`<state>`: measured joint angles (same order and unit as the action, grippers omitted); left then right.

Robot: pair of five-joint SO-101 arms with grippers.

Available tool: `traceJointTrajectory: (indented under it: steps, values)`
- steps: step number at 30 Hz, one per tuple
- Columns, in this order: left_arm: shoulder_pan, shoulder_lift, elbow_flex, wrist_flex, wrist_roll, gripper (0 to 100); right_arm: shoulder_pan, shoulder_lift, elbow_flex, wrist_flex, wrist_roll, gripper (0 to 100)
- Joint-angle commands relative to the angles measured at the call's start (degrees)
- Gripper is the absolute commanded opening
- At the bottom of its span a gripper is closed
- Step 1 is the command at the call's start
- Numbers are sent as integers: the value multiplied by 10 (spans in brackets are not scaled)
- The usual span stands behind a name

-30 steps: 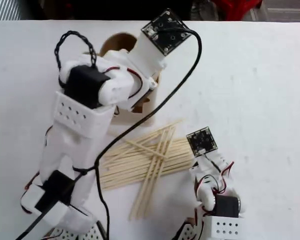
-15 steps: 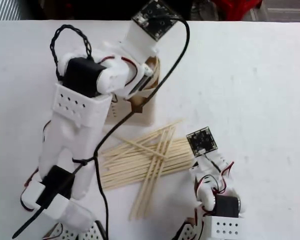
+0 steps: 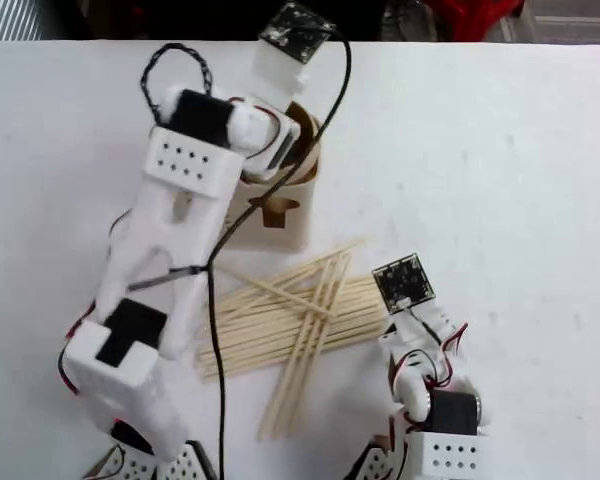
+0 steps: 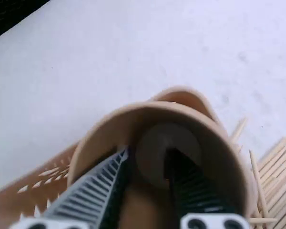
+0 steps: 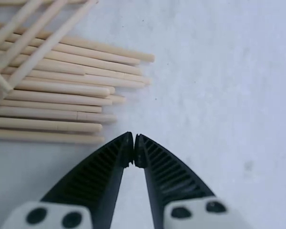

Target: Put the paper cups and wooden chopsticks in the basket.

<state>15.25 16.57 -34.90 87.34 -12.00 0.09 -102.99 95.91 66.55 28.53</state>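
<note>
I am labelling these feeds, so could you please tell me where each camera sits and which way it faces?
High view: fixed above the table, looking down on the basket, wooden chopsticks, left arm and right arm.
Left wrist view: on the left arm, looking along the left tool into the paper cup.
Right wrist view: on the right arm, looking down past the shut right tool at the wooden chopsticks.
Shared: the wooden chopsticks, in all three.

Matt paper cup (image 4: 148, 112), smooth pale wooden chopsticks (image 5: 52, 88).
</note>
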Motion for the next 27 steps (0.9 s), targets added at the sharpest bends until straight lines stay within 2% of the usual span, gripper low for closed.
traceJointTrajectory:
  steps: [1,5,10,12,15,18,21,24,27]
  values:
    - [2,27,-16,-7,5,139,-5,-2,8,-11,4,25]
    - [0,26,-106,39,5,139,-5,-2,8,-11,4,25]
    - [-15,26,-345,151,7,139,-3,-2,8,-11,4,25]
    - [-44,22,-417,154,11,139,-2,-2,8,-11,4,25]
    - [-110,-15,-442,153,27,139,-2,-2,8,-11,4,25]
    - [-194,-79,-395,154,40,139,-2,-2,8,-11,4,25]
    - [-262,-180,-280,154,39,139,-2,-2,8,-11,4,25]
    - [-312,-318,-83,154,36,139,-1,-2,8,-11,4,25]
    - [-343,-470,167,149,-8,142,-1,-3,6,-11,4,25]
